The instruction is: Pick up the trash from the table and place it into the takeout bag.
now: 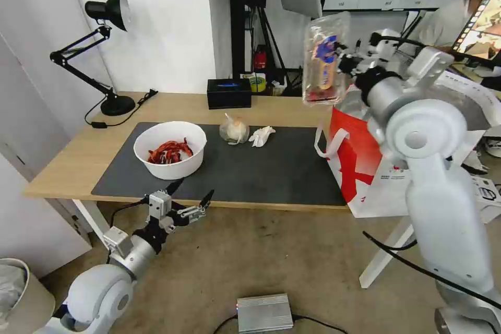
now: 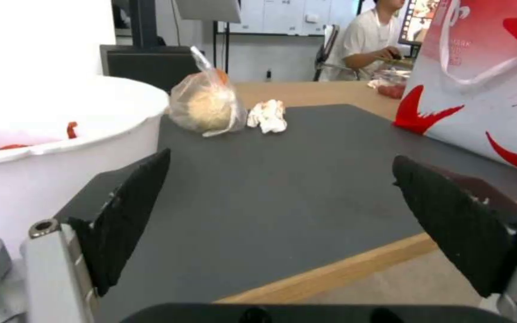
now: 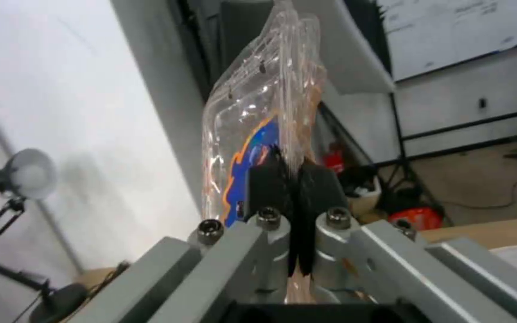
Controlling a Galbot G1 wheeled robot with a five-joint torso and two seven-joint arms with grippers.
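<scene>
The right end effector (image 3: 290, 179) is clamped on the edge of the clear tray (image 1: 324, 60), holding it upright above the takeout bag (image 1: 365, 167) at the bench's (image 1: 78, 151) right end. The left end effector (image 1: 190, 199) hangs wide open and empty just off the near edge, close to the bowl (image 1: 169, 148). The knotted bag (image 1: 234, 129) and tissue (image 1: 261, 135) lie side by side on the mat (image 1: 261, 172).

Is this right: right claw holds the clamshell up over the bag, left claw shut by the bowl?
Not quite. The left claw is open, as the left wrist view shows. The rest holds: the right claw holds the clamshell over the bag, and the left sits near the bowl.
</scene>
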